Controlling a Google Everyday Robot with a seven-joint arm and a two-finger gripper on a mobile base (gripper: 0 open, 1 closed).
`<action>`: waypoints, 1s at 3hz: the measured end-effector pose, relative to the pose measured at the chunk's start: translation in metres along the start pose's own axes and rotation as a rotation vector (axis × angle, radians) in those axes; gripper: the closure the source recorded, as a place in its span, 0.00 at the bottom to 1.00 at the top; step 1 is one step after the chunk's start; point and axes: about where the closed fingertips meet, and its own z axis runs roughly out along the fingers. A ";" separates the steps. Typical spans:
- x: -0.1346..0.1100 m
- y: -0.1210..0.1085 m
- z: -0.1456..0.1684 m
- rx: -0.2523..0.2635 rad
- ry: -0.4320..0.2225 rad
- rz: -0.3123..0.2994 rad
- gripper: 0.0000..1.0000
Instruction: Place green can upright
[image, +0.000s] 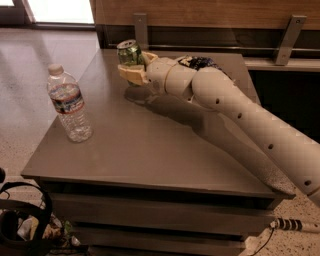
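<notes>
The green can (129, 53) is a small dark green drink can with a silver top. It stands nearly upright, held a little above the far left part of the grey table (145, 150). My gripper (134, 67) is shut on the can, its tan fingers (132, 75) clamped on the can's lower half. My white arm reaches in from the right across the table. The can's bottom end is hidden by the fingers.
A clear plastic water bottle (69, 103) with a white cap stands upright near the table's left edge. A dark blue and white snack bag (199, 62) lies behind my arm at the back. A wooden wall with metal brackets (286, 32) runs behind the table.
</notes>
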 end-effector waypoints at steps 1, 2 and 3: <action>-0.002 -0.002 0.000 0.015 -0.010 0.007 1.00; -0.001 -0.004 -0.004 0.022 0.003 0.014 1.00; 0.009 -0.009 -0.015 0.041 0.046 0.038 1.00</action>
